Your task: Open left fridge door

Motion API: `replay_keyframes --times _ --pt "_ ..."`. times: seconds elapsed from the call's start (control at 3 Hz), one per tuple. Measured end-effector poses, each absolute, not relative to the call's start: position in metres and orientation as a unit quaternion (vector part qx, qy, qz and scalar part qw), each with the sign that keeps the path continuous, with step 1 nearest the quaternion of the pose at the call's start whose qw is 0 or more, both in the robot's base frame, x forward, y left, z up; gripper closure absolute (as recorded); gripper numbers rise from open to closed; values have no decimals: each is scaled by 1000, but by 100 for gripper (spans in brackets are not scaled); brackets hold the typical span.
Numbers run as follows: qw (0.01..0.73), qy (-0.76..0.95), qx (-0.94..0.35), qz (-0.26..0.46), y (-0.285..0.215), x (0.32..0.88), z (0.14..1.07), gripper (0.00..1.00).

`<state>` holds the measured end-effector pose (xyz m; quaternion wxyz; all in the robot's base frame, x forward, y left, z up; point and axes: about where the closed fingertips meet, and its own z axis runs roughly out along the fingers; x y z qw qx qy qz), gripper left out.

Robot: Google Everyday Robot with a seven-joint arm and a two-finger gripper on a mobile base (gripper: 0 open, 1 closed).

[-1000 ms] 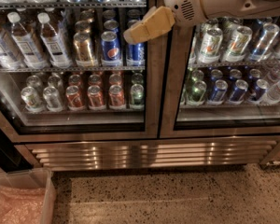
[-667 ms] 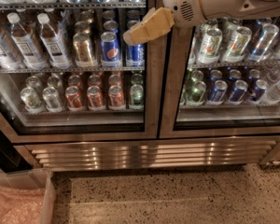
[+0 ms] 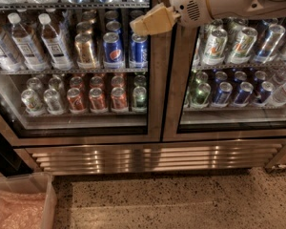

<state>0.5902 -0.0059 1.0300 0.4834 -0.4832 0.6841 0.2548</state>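
Left fridge door (image 3: 154, 99) stands shut, flush with its twin door (image 3: 177, 104) on its right. The gripper (image 3: 148, 21) hangs before the left door's upper right stile; whether it is spread or pressed together cannot be told. The door is judged heavy and rigid, with fragile glass and slick steel. Take hold at the inner stile edge, as no handle is seen. Behind its pane: water bottles (image 3: 24, 42), Pepsi cans (image 3: 113, 49). Below its left corner, a clear bin (image 3: 48, 194) holds pinkish material.

White arm extends from upper rt; tan gripper (image 3: 141, 26) points left, seemingly tilted slightly down.
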Motion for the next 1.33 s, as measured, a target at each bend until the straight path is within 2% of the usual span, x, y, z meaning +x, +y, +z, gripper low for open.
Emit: replay_keyframes --times 0.67,1.0,1.33 --pt "483 684 -483 255 -6 590 1030 89" --pt "483 684 -483 255 -6 590 1030 100" --pt "483 684 -483 255 -14 592 1031 100"
